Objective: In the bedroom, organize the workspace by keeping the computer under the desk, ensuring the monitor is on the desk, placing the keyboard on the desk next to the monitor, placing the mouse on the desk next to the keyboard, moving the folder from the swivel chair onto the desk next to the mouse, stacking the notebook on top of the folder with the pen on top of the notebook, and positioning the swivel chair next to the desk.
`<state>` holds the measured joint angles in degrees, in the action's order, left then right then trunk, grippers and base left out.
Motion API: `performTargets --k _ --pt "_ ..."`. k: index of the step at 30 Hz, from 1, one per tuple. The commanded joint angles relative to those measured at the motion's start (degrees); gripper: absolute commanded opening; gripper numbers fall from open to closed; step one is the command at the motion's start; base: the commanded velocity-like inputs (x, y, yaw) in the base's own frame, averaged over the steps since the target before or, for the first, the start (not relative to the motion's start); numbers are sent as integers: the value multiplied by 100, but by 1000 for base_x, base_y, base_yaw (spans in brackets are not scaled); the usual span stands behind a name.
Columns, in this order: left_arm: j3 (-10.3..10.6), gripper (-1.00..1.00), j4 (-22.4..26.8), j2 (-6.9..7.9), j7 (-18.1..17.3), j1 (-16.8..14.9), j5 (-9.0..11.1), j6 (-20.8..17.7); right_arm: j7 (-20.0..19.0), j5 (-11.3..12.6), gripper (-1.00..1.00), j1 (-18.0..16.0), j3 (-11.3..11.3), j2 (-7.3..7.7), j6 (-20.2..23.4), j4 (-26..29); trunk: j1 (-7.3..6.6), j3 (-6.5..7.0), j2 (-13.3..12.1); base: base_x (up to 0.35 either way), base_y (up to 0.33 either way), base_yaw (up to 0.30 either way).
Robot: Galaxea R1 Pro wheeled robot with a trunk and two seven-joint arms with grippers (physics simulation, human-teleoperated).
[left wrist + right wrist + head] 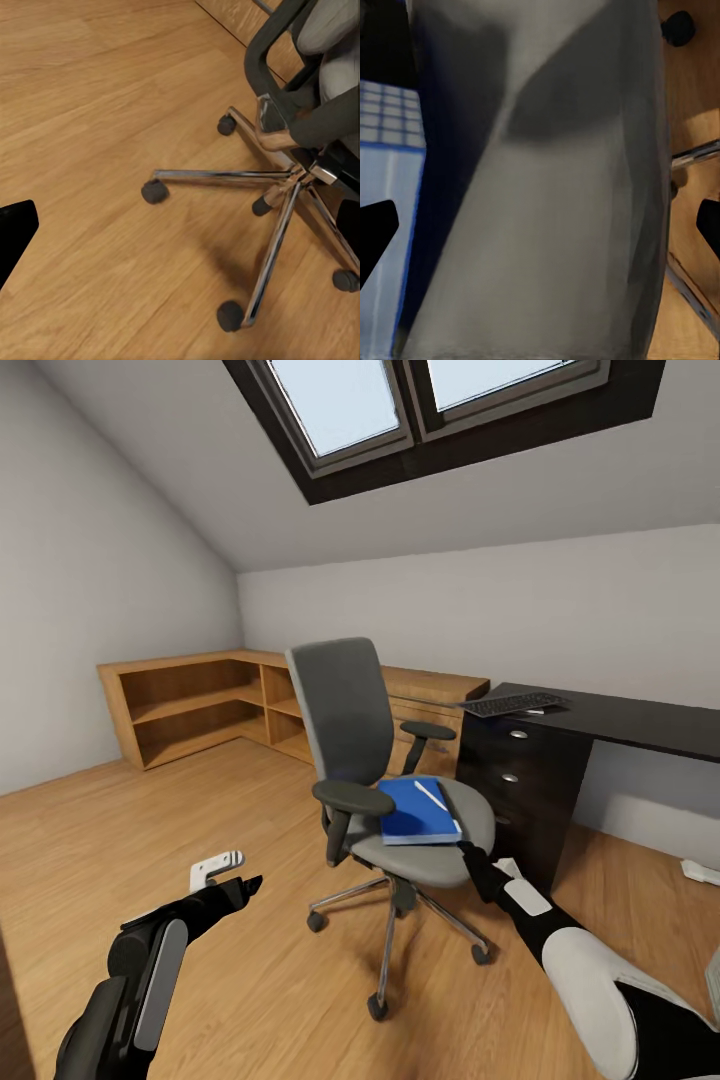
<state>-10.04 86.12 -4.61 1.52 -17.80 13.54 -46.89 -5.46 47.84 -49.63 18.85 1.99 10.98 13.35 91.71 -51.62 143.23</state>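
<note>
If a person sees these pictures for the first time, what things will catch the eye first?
First is the grey swivel chair in the middle of the wood floor, with the bright-blue folder lying on its seat and a thin white pen on top. To its right stands the black desk, with the keyboard at its near end. The right gripper reaches toward the seat's front edge.

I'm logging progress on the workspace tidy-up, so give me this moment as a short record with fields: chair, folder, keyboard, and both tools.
swivel chair: on the wood floor, beside the desk's drawer end
folder: lying on the chair seat, not yet moved
pen: on top of the folder
keyboard: on the desk
left tool: low over the floor, holding nothing
right tool: at the seat's front edge, fingers spread
</note>
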Motion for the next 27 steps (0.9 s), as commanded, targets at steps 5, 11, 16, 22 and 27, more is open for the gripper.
performTargets --k 5,11,16,22,27 --pt "-9 100 5 -5 7 -4 43 -31 -17 15 100 -3 31 -12 148 1 -1 -6 3 1 0 0" --pt "-9 100 5 -5 7 -4 43 -31 -17 15 100 -1 31 -14 150 1 -1 -6 3 201 79 0" --pt "-7 100 8 -9 12 -4 43 -31 -17 15 100 -3 24 -49 150 1 -1 -6 3 298 124 0" --pt "-7 100 5 -13 15 -4 43 -31 -17 15 100 -2 23 -65 150 1 -1 -6 3 290 127 0" --pt "14 100 2 -14 20 -4 43 -31 -17 15 100 -3 22 -67 145 1 -1 -6 3 276 102 0"
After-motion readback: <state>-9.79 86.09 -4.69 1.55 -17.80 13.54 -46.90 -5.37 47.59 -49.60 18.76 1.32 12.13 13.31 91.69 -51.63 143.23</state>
